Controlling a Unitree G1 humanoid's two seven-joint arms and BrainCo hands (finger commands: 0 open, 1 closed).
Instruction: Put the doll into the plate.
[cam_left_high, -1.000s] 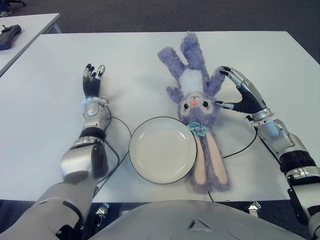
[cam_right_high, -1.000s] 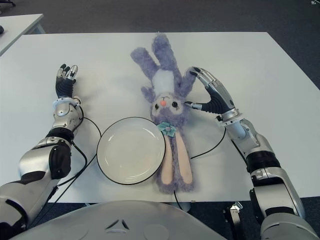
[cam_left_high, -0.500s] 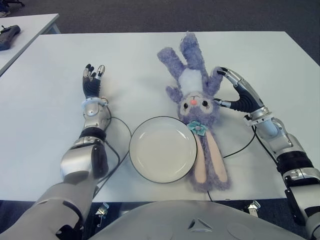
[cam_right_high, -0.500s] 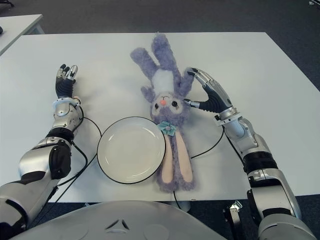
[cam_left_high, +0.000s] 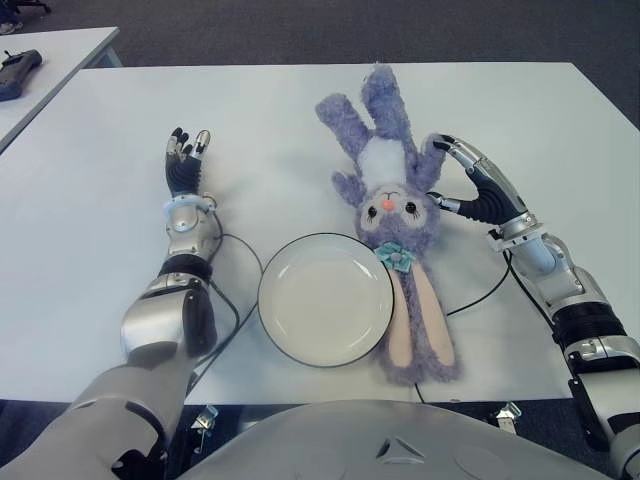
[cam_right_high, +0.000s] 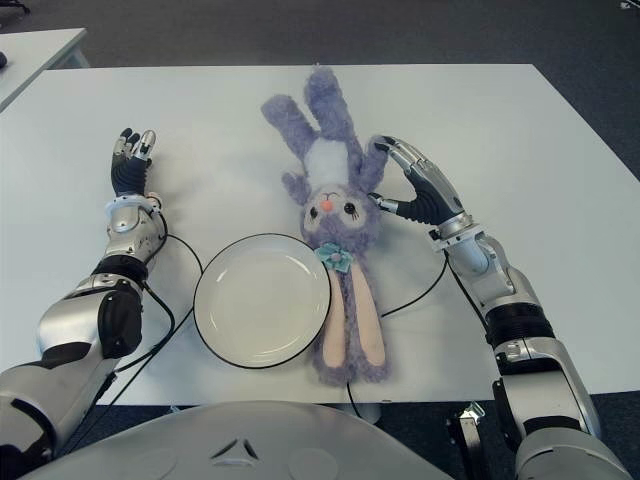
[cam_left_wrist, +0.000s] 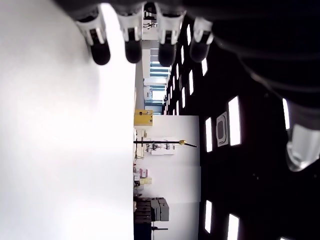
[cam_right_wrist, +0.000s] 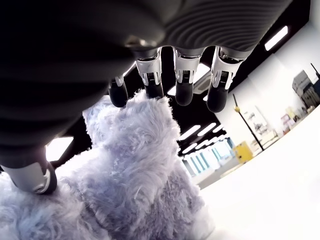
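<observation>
Purple doll; white, black-rimmed plate

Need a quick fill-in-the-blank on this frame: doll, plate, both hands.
The purple doll lies on the white table, to the ____ of the plate, robot's side.
The ____ hand is at the doll's arm, fingers spread around it.
The plate holds ____.
The left hand is ____ and holds nothing.

Missing: right; right; nothing; open

Bright even overhead light; wrist views distorted, near fingers blurred.
</observation>
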